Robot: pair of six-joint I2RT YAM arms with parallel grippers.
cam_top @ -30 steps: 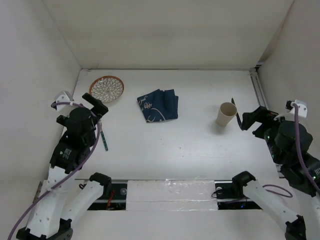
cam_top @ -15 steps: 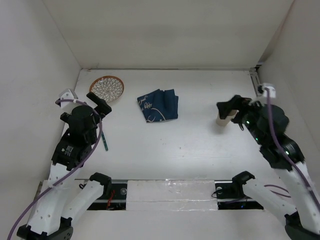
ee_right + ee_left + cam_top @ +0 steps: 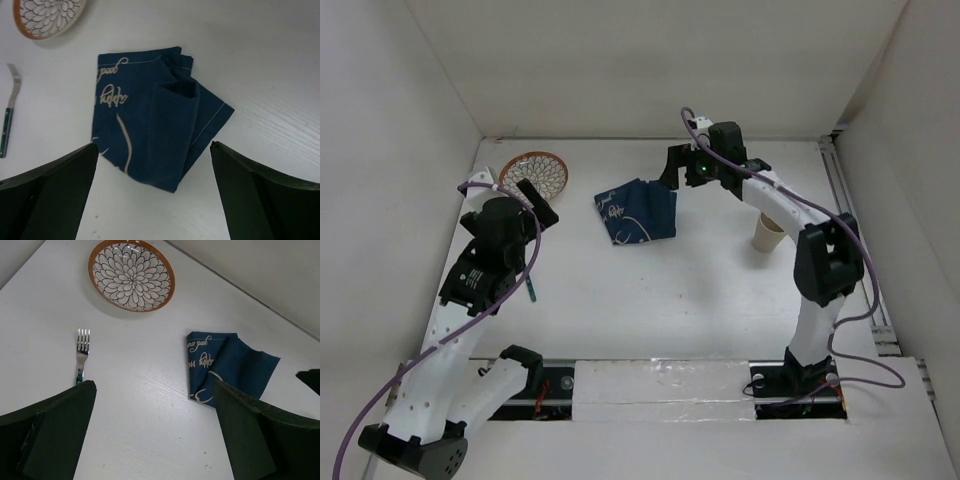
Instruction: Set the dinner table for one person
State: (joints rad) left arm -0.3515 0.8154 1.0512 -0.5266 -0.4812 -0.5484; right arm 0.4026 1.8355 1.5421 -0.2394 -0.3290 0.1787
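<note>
Right gripper (image 3: 154, 147) stood wide open and held nothing; it hung over the far middle part of the dinner table (image 3: 700, 290), and in its wrist view the dark blue cloth (image 3: 638, 210) lay between its two fingers, below them. Left gripper (image 3: 155, 385) was also wide open and empty, above the far left part of the same table. The table was the large white surface that filled the space in front of both arms, and all the other things lay on it. The cloth was folded loosely, with pale writing on it, near the middle of the far side. To the left of it, well apart, was a round plate (image 3: 533, 177) with an orange rim and a petal pattern. A fork (image 3: 81, 347) with a green handle lay near the plate, on the side closer to the arms, its tines pointing to the plate. A paper cup (image 3: 767, 235) stood upright at the right, partly hidden behind the right arm.
</note>
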